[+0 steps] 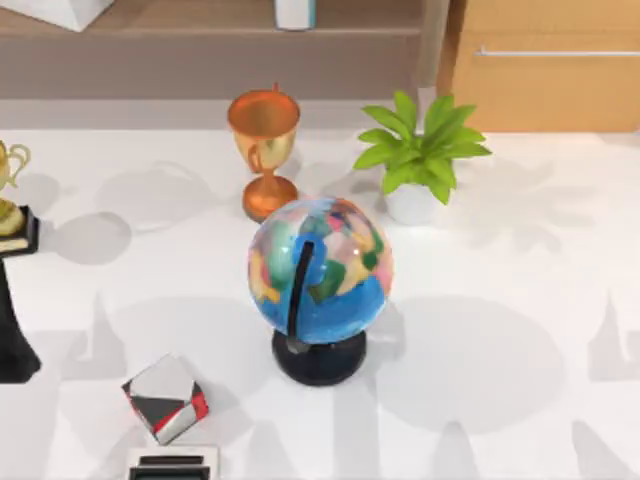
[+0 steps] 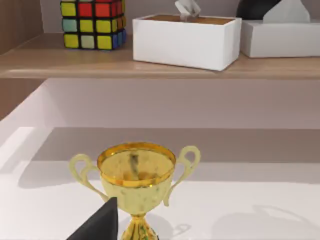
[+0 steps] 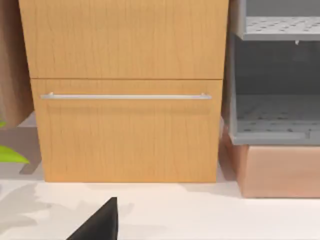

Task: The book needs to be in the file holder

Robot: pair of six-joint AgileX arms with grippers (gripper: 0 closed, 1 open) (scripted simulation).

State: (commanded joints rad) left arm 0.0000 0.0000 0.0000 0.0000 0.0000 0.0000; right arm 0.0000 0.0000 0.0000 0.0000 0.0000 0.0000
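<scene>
The book (image 1: 295,12), a narrow white item with a teal-blue band, stands on the wooden shelf at the back, cut off by the top view's upper edge. The file holder (image 3: 275,75), a grey tiered rack, stands on a pinkish block beside a wooden drawer cabinet (image 3: 125,90) in the right wrist view. A dark part of my left gripper (image 2: 100,225) shows in front of a gold trophy (image 2: 136,180). The right wrist view has a dark part of my right gripper (image 3: 100,222) low over the white table, facing the cabinet.
A globe (image 1: 318,270) on a black stand fills the table's middle. Behind it are an orange cup (image 1: 263,130) and a potted plant (image 1: 420,150). A red-white-black cube (image 1: 165,398) lies front left. The shelf holds a colourful cube (image 2: 92,22) and white boxes (image 2: 185,40).
</scene>
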